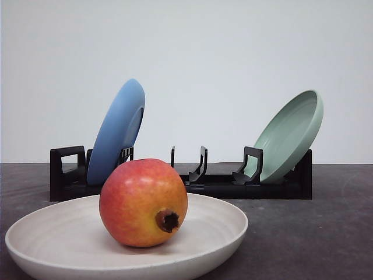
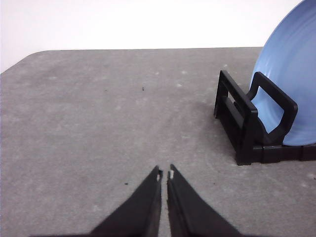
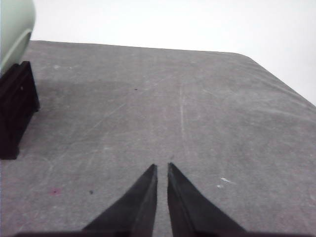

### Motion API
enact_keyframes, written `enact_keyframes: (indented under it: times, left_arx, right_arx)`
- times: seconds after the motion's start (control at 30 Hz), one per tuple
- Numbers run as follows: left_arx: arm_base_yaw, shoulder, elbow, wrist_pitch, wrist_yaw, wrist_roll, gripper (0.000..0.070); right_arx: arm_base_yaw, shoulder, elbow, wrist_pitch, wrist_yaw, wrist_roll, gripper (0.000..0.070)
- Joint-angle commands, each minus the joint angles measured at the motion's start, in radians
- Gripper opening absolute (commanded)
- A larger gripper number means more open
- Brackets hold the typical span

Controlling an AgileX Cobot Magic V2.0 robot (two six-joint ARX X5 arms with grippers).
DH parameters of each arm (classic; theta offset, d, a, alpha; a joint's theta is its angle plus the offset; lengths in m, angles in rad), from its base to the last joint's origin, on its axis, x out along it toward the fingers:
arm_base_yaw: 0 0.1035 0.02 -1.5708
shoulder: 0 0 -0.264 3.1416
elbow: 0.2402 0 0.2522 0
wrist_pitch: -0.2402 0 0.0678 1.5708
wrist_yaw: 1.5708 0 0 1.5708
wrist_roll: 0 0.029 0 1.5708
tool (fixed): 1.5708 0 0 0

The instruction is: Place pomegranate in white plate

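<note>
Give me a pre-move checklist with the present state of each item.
1. Pomegranate resting in the white plate: ok.
2. Left end effector shut and holding nothing: ok.
3. Right end effector shut and holding nothing: ok.
4. Both end effectors over bare table, away from the fruit: ok.
5. Blue plate and green plate leaning in the rack: ok.
6. Fruit settled and not rolling: cannot tell.
</note>
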Motion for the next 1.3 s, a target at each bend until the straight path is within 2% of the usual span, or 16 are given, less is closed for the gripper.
enact_keyframes:
  times: [0.0, 1.27]
  left_arx:
    - [0.001, -0.001, -0.009, -0.003, 0.007, 0.004, 0.0]
    - [0.001, -0.001, -0.009, -0.003, 0.007, 0.004, 0.0]
  right_arx:
    - [-0.003, -0.001, -0.003, 0.014, 0.001, 0.017, 0.0035]
    - [-0.003, -0.001, -0.003, 0.015, 0.001, 0.017, 0.0035]
